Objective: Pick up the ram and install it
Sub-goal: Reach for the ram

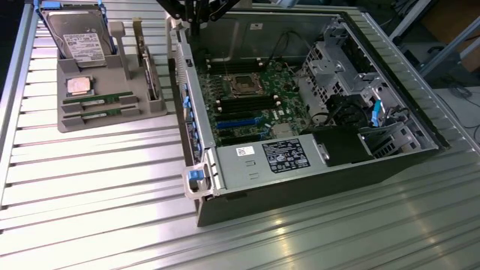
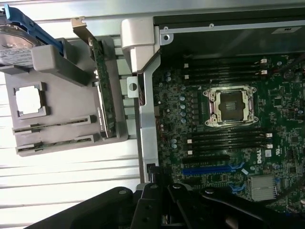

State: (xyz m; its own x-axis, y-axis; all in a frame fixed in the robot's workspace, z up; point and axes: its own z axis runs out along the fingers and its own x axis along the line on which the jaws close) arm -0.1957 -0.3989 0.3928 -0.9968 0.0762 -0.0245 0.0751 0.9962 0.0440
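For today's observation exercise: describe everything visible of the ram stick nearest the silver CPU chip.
The ram stick is a long, thin green circuit board, seen mostly edge-on. It sits level in a slot of the grey holder, held at both ends by grey blocks, parallel to its twin and beside the silver CPU chip. Only the holder touches it.

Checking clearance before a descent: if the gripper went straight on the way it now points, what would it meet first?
The gripper would probably meet the computer case's grey side rail first, though depth is unclear.
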